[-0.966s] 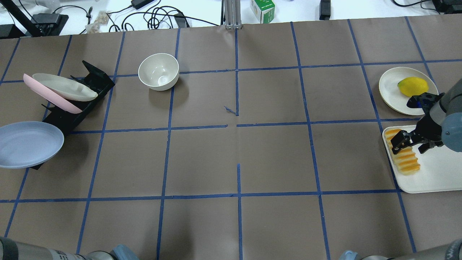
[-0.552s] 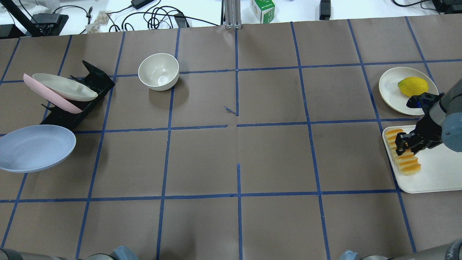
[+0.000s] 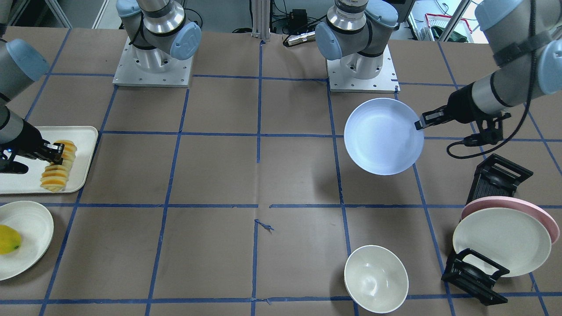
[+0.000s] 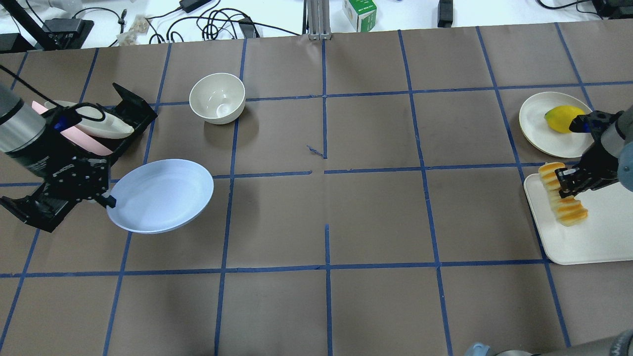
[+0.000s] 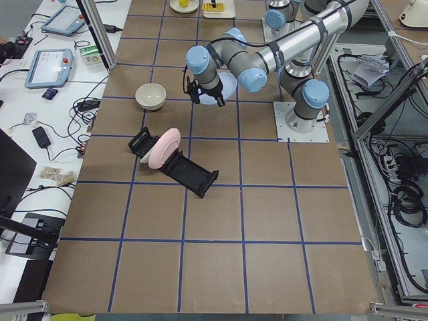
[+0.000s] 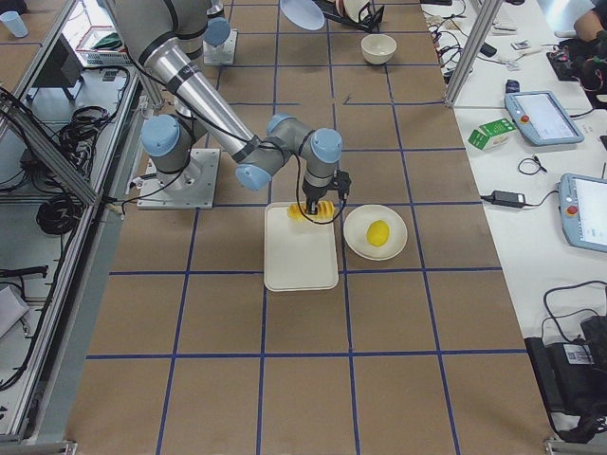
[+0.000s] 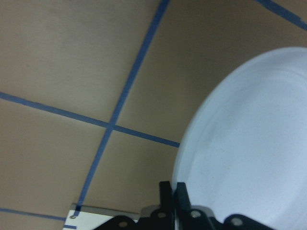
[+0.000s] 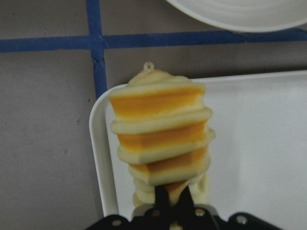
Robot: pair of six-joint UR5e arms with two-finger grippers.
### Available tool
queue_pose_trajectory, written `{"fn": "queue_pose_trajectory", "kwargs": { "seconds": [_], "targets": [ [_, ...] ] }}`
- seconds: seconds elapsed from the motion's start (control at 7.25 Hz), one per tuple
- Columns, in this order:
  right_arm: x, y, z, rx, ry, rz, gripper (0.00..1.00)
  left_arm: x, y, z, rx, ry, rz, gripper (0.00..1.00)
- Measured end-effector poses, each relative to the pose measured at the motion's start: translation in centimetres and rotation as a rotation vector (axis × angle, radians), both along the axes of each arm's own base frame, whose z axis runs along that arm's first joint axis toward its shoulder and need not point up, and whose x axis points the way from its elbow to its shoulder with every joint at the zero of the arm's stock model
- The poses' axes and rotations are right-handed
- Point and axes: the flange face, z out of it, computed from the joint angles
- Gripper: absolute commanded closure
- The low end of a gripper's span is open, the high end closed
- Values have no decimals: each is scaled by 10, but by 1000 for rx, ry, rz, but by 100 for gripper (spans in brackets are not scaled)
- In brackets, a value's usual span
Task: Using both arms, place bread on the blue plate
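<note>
On the robot's side, both arms rise from silver base plates bolted to the tabletop, which is covered in brown paper marked into big squares by blue tape.

A little further out, on the robot's left, the left gripper is pinched tight on the rim of the blue plate. The plate hangs tilted in the air, clear of the paper, its shadow lying beneath it. Level with it on the far right, the right gripper is clamped across the bread, which sits over the corner of a white tray. I can't tell whether the loaf is fully clear of the tray. Bread and plate are well apart, at opposite ends of the tabletop.

Past the left gripper, a black rack holds a pink plate and a cream plate leaning on edge. Further on stands a cream bowl. On the right, just beyond the tray, a lemon lies on a small cream plate.

Beyond the tabletop's far edge runs a white bench strewn with black cables, with a green-and-white carton near an aluminium post.
</note>
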Motion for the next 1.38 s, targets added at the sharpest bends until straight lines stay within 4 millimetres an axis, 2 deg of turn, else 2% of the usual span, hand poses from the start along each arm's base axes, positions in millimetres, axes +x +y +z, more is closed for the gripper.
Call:
{"fn": "queue_pose_trajectory", "kwargs": {
  "seconds": [0.28, 0.41, 0.55, 0.83, 0.97, 1.1, 1.24, 1.38],
  "targets": [
    [5, -13, 30, -50, 0, -17, 100, -111, -27, -13, -149, 49, -76, 100],
    [19, -27, 44, -93, -13, -22, 100, -156, -31, -34, -200, 48, -75, 100],
    [42, -44, 61, -122, -15, -12, 100, -189, -29, -60, -242, 44, -54, 100],
    [102, -73, 94, -146, -21, -30, 100, -235, -16, -96, -276, 41, -23, 100],
    [143, -83, 104, -156, -23, -39, 100, -253, -8, -107, -271, 40, -27, 100],
    [181, -86, 106, -157, -27, -53, 100, -263, -6, -121, -265, 39, -22, 100],
    [215, -87, 105, -154, -35, -59, 100, -267, -6, -133, -262, 36, -15, 55],
    [250, -85, 102, -149, -45, -74, 100, -269, -8, -146, -251, 32, -14, 1]
  ]
}}
